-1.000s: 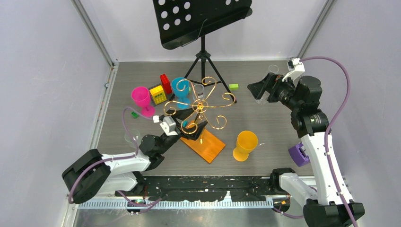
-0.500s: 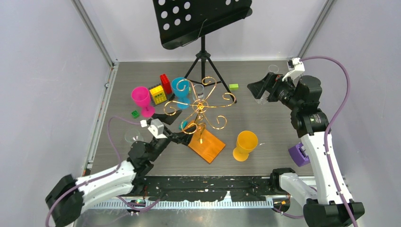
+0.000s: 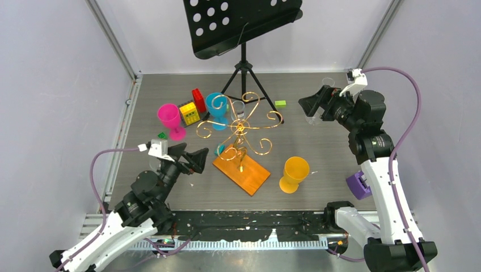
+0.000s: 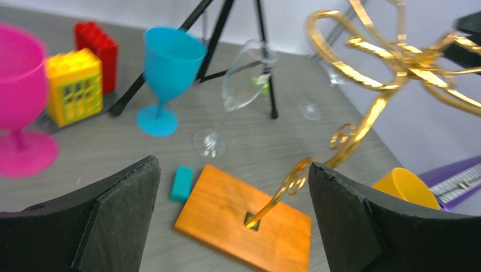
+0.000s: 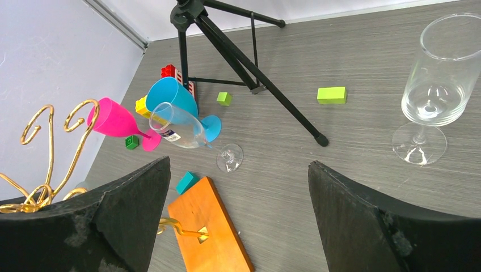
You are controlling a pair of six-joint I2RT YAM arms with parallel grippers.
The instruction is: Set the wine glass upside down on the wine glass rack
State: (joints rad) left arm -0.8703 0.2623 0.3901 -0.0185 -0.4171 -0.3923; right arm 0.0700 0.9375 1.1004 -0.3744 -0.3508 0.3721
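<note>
Your left hand (image 3: 195, 156) hovers released, its jaws wide with nothing between them, on the near-left side of the wine glass rack (image 3: 238, 127). The rack's orange base (image 3: 244, 173) lies flat on the bench (image 3: 317, 153). Its gold stem rises from a slot in the base and leans away toward the curled loops. A yellow goblet (image 3: 295, 173) stands upright to the near right of the rack, and a small teal block (image 4: 182, 182) sits just beside the base's left edge.

The wine glass (image 4: 244, 73) is not on the rack. It is just behind the rack, right way up, with its foot flat on the bench and its bowl close to a blue goblet (image 3: 216, 107). Left of the rack are a pink goblet (image 3: 170, 119), a yellow brick (image 3: 189, 112) and a red brick (image 3: 198, 99).

Well to the rack's far right, your right hand (image 3: 313, 107) is raised, also released and empty. A second clear glass (image 5: 437, 73) stands upright near it. A black music stand (image 3: 244, 22) rises behind the rack.
</note>
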